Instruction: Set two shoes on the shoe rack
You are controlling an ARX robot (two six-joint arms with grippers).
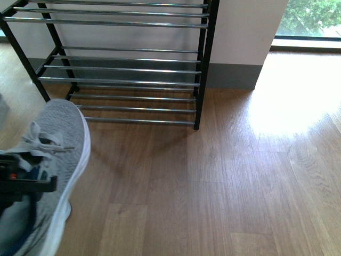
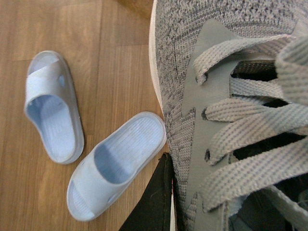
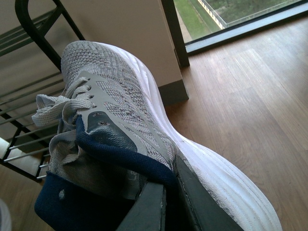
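One grey knit sneaker (image 1: 56, 154) hangs low at the left in the front view, toe toward the shoe rack (image 1: 128, 69), whose chrome bar shelves stand against the wall ahead. My left gripper (image 2: 174, 195) is shut on this sneaker's (image 2: 178, 77) side wall by the laces, with a black finger (image 2: 154, 202) outside it. The second grey sneaker (image 3: 120, 101), navy-collared and white-soled, is held off the floor near the rack's (image 3: 33, 33) end. On its collar my right gripper (image 3: 168, 192) is shut, one finger inside and one outside. The front view does not show the right gripper.
Two pale blue slippers (image 2: 50, 110) (image 2: 115, 163) lie on the wood floor below the left sneaker. A white wall corner with a grey baseboard (image 1: 234, 74) stands right of the rack, then a floor-level window (image 1: 309, 21). Sunlit wood floor (image 1: 240, 176) spreads right.
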